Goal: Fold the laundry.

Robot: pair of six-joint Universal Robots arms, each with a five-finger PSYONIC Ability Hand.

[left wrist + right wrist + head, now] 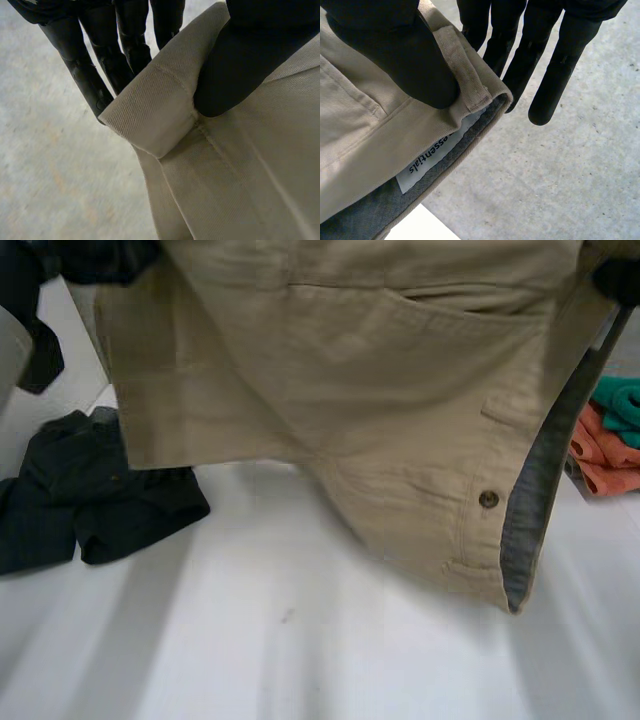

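Beige cotton trousers (350,390) hang above the white table (300,640), stretched between both hands. Left hand (240,70): thumb pinches a top corner against straight fingers. Right hand (395,55): same pinch at the labelled waistband end. Dark crumpled garment (90,500) lies on the table at the left, folded orange and teal cloths (605,455) at the right.

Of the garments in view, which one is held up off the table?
The beige garment, pinched by the left hand and right hand; the dark garment, orange cloth and teal cloth lie on the table.
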